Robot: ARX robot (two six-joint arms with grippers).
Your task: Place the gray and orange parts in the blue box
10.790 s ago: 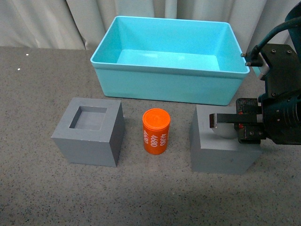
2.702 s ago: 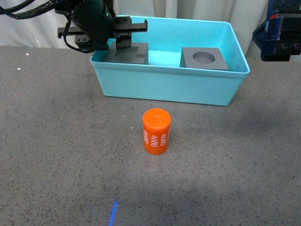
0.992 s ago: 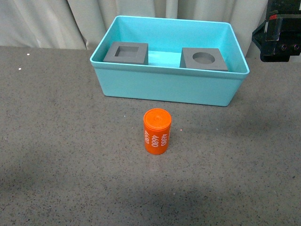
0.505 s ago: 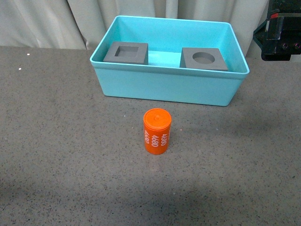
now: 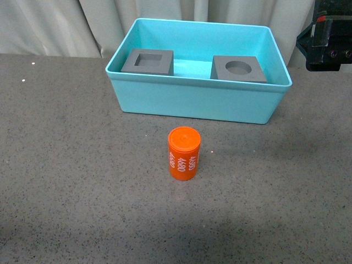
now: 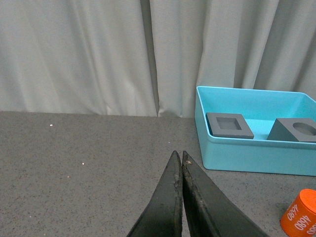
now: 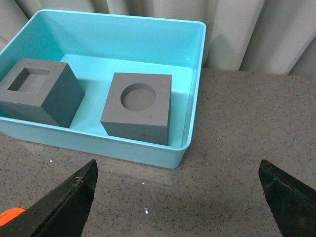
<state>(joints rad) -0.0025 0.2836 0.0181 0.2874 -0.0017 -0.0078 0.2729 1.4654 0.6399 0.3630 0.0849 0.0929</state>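
The blue box (image 5: 192, 102) stands at the back of the table. Inside it sit both gray cubes: the square-recess one (image 5: 147, 61) on the left and the round-recess one (image 5: 238, 69) on the right. The orange cylinder (image 5: 183, 153) stands upright on the table in front of the box, with nothing touching it. My left gripper (image 6: 178, 154) is shut and empty, over the table, well to the left of the box (image 6: 247, 153) and the cylinder (image 6: 301, 212). My right gripper (image 7: 177, 165) is open and empty, just outside the box's near right corner (image 7: 123, 148).
Grey curtains (image 5: 49, 27) hang close behind the box. My right arm's dark body (image 5: 329, 36) shows at the upper right edge of the front view. The table is grey speckled stone (image 5: 82, 192).
Both gray cubes went from the table into the box. The left arm, then at the square-recess cube, has left the front view. My left gripper has shut in the last second.
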